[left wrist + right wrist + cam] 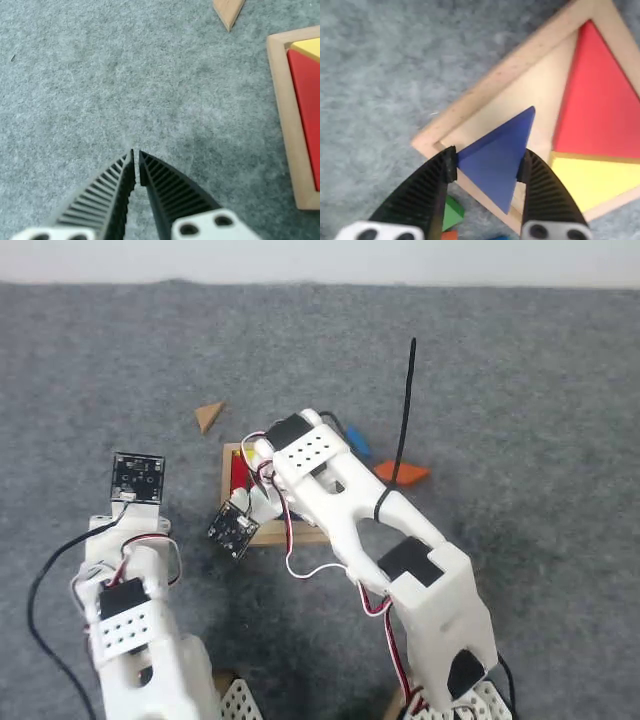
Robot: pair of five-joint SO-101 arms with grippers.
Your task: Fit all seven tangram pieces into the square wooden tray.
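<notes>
The square wooden tray (495, 82) holds a red triangle (600, 100) and a yellow triangle (590, 180) side by side. My right gripper (488, 159) is shut on a blue triangle (495, 155), held over the tray's corner with one point past the frame. In the high view the right arm (330, 480) hangs over the tray (270, 532). My left gripper (136, 152) is shut on nothing, low over the grey carpet beside the tray's edge (280, 100). A plain wooden triangle (208, 416) lies on the carpet beyond the tray.
An orange piece (402, 473) and a blue piece (357, 443) lie on the carpet right of the tray. A green piece (452, 212) sits just outside the tray's frame. A black cable (405, 410) rises behind the right arm. Open carpet lies all around.
</notes>
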